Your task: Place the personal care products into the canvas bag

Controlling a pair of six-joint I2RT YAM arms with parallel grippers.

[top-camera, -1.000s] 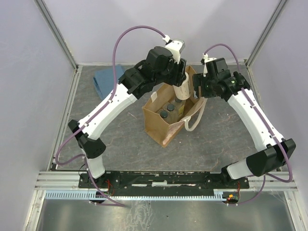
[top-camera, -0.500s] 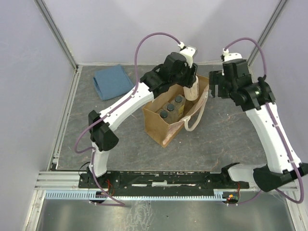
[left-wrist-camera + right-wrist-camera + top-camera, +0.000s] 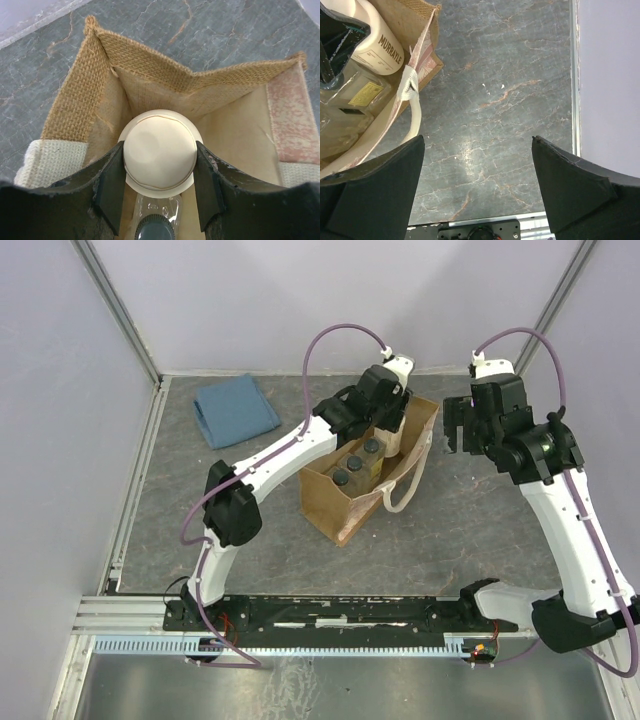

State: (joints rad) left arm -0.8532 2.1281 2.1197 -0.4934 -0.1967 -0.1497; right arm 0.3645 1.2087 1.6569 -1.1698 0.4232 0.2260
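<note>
1. The left gripper point(image 3: 159, 175) is closed on the cream bottle point(image 3: 159, 150), one finger on each side of the cap. The bottle hangs upright inside the mouth of the canvas bag point(image 3: 145, 65), at its far end.
2. The three clear bottles point(image 3: 353, 462) stand in a row in the bag. The cream bottle is therefore probably the last product, and the step in hand is to lower it and let it go.
3. The descent should be straight down. In the left wrist view, the dark cap of one clear bottle shows just at the near side of the cream bottle. The free place seems to be between this bottle and the far wall, so the gripper should aim a little toward the far wall.
4. The burlap walls are soft and fold inward at the far corner. The fingers are wider than the cap, so they should go down midway between the two long walls, or they may catch the rim.
5. The bottom of the bag is hidden. It is safer to open the fingers only a little when the bottle stops going down, then to lift straight up so that the bag does not tip.
6. The right gripper point(image 3: 477, 150) is wide open and holds nothing. It hangs above the bare worktop point(image 3: 450, 530), just beside the bag and near the loop handle point(image 3: 405, 490). It should avoid this handle during the release.
</note>
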